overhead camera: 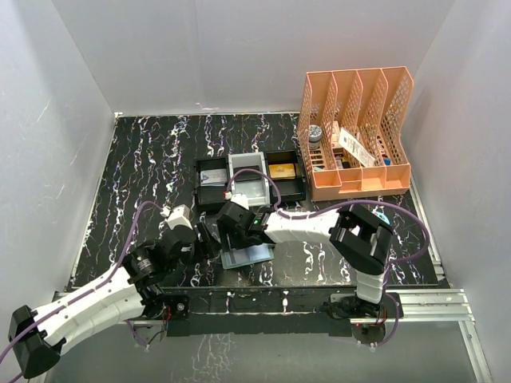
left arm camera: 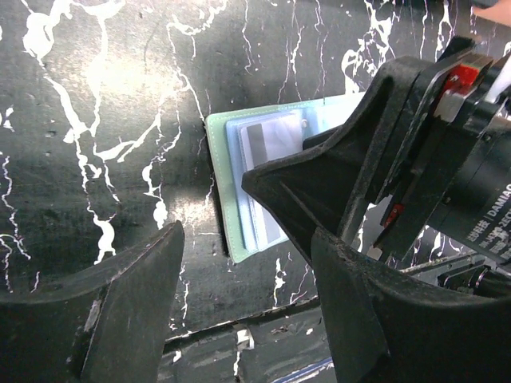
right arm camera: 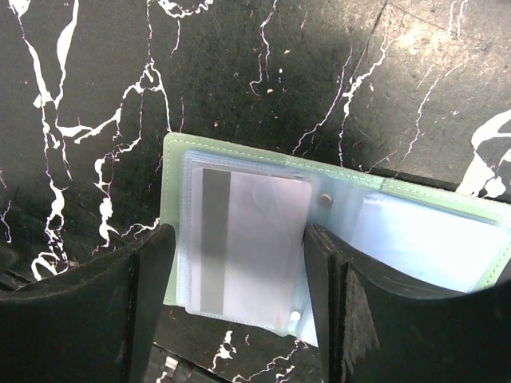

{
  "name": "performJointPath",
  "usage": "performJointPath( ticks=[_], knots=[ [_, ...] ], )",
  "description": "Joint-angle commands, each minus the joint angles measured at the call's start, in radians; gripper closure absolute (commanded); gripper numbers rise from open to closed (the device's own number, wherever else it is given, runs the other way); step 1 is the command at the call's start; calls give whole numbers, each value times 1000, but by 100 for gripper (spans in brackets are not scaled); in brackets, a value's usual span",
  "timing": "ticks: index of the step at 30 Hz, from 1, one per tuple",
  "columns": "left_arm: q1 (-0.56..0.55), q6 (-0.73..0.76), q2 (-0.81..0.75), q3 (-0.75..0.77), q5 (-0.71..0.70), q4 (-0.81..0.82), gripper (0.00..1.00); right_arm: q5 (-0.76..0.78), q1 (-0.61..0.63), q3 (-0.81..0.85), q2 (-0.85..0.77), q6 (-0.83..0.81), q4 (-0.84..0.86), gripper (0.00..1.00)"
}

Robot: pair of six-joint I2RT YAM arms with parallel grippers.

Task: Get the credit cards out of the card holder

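Observation:
The sage-green card holder (overhead camera: pixel 247 257) lies open flat on the black marbled table near its front edge. Its clear pale-blue sleeves face up (right arm camera: pixel 415 239). A pale credit card (right arm camera: pixel 255 239) with a dark stripe sits inside the left sleeve. My right gripper (right arm camera: pixel 238 233) hangs low over that left page, open, one finger at the holder's outer edge (right arm camera: pixel 172 199) and the other at the fold. My left gripper (left arm camera: pixel 246 239) is open just left of the holder (left arm camera: pixel 227 199), with table and the holder's near left corner showing between its fingers. The right gripper (left arm camera: pixel 359 159) covers the holder's right half in the left wrist view.
A row of black and white trays (overhead camera: pixel 250 182) holding small items stands behind the holder. An orange slotted file organizer (overhead camera: pixel 357 132) with assorted items is at the back right. The table's front rail (overhead camera: pixel 263 299) runs just below the holder. White walls enclose three sides.

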Motion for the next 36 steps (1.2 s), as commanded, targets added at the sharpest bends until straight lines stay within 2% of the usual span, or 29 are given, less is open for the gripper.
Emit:
performJointPath(
  ticks=[1,9,18,27,36],
  knots=[
    [0,-35,-49,13,-61,-38,36,51,15,29,66,-19,-43,36],
    [0,-41,-69,17,-73,-60,36,108,41,95,118,-7,-106,34],
    [0,-42,-73,22,-77,-70,36,163,53,117,144,21,-146,40],
    [-1,-8,-77,12,-35,-30,36,42,37,19,41,6,16,47],
    [0,59,-80,-66,127,141,37,-67,1,-60,-5,17,123,47]
  ],
)
